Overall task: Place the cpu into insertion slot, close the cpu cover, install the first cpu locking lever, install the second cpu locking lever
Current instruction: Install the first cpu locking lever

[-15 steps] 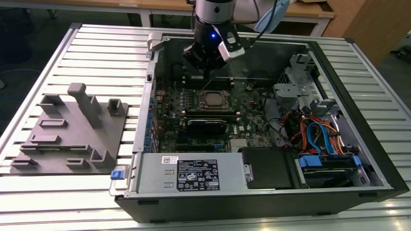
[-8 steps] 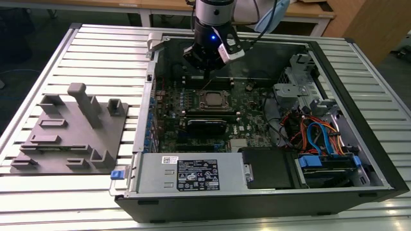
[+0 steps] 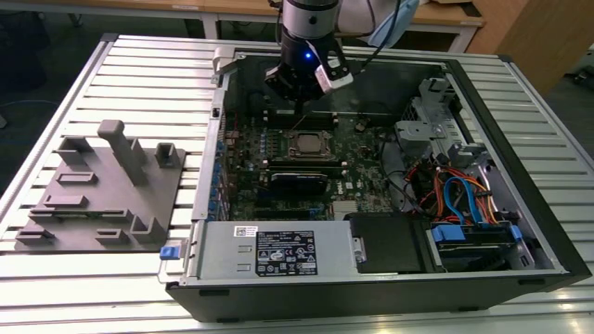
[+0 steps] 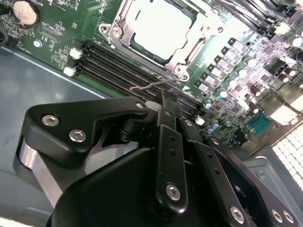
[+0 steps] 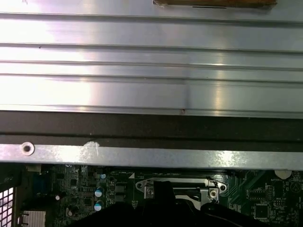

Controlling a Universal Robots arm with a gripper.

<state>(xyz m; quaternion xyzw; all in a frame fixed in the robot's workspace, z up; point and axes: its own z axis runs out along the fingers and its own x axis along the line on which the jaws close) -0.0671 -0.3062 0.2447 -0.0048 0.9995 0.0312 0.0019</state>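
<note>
The cpu [image 4: 158, 26] lies flat in the insertion slot [image 3: 291, 143] on the green motherboard, its silvery top showing. The cpu cover [image 4: 194, 42] is down around it as a metal frame. A thin wire locking lever [image 4: 147, 86] stands loose beside the socket, over the memory slots. My gripper [image 4: 165, 96] is shut, its black fingertips right at that lever; whether the wire is pinched I cannot tell. In the exterior view the gripper [image 3: 297, 101] hangs inside the open case just behind the socket. The first wrist view has the socket [image 5: 180, 187] beyond the gripper's dark body.
Long black memory slots [image 4: 118, 64] run beside the socket. A power supply [image 3: 269, 252] and a drive bay with coloured cables [image 3: 457, 198] fill the near and right parts of the case. A grey fixture [image 3: 102, 188] sits on the slatted table at the exterior view's left.
</note>
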